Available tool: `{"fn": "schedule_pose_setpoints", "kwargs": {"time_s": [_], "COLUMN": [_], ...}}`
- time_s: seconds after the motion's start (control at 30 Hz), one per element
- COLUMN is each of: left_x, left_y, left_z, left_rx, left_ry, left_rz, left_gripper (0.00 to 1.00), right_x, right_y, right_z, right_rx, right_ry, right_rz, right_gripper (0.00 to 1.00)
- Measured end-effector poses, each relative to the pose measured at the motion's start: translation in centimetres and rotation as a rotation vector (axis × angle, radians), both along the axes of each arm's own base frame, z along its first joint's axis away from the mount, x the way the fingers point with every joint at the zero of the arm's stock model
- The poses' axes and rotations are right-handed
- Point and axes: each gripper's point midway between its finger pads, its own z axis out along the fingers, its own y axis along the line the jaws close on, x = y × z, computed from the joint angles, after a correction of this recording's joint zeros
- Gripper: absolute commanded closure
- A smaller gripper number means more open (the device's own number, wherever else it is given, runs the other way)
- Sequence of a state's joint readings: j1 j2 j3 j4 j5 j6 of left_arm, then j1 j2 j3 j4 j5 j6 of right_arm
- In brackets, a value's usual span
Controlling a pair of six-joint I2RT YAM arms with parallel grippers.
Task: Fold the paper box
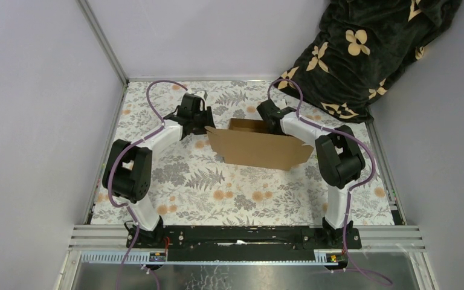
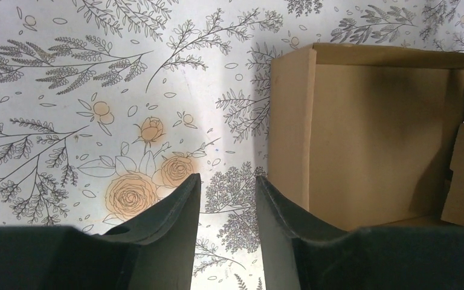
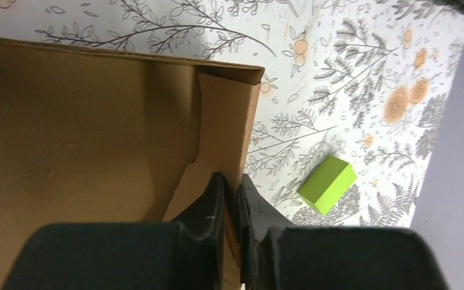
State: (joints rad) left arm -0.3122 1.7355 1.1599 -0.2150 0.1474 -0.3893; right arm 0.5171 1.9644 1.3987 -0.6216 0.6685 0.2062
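The brown cardboard paper box (image 1: pixel 257 148) stands partly folded in the middle of the table, its big front flap raised. My right gripper (image 3: pixel 232 181) is shut on the box's right side wall (image 3: pixel 232 121), one finger inside and one outside. In the top view it sits at the box's far right corner (image 1: pixel 272 118). My left gripper (image 2: pixel 227 181) is open and empty, just left of the box's left wall (image 2: pixel 290 121), over the floral cloth. In the top view it hangs at the box's far left (image 1: pixel 193 116).
A small lime-green block (image 3: pixel 327 184) lies on the floral cloth right of the box. A dark patterned blanket (image 1: pixel 368 48) is heaped at the back right. Grey walls close in the left and right sides.
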Motion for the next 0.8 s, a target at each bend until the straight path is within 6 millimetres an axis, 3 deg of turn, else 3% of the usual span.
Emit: {"fn": "schedule_pose_setpoints", "kwargs": {"time_s": [0.27, 0.43, 0.5, 0.57, 0.8], "left_x": [-0.4, -0.3, -0.2, -0.1, -0.2], "left_y": [0.4, 0.6, 1.0, 1.7, 6.9], "left_z": [-0.2, 0.8, 1.7, 2.5, 3.6], "left_rx": [0.016, 0.018, 0.024, 0.031, 0.053], "left_ry": [0.017, -0.007, -0.030, -0.053, -0.086], "left_rz": [0.009, 0.019, 0.035, 0.059, 0.214], "left_gripper": [0.55, 0.55, 0.54, 0.54, 0.52], "right_x": [-0.6, -1.0, -1.5, -2.0, -3.2], "right_y": [3.0, 5.0, 5.4, 5.5, 5.0], "right_z": [-0.9, -1.2, -1.3, -1.3, -1.1], "right_rx": [0.220, 0.390, 0.445, 0.474, 0.493], "right_ry": [0.013, 0.003, -0.006, -0.015, -0.022], "right_rz": [-0.092, -0.177, -0.203, -0.218, -0.224], "right_gripper": [1.00, 0.99, 0.87, 0.77, 0.78]}}
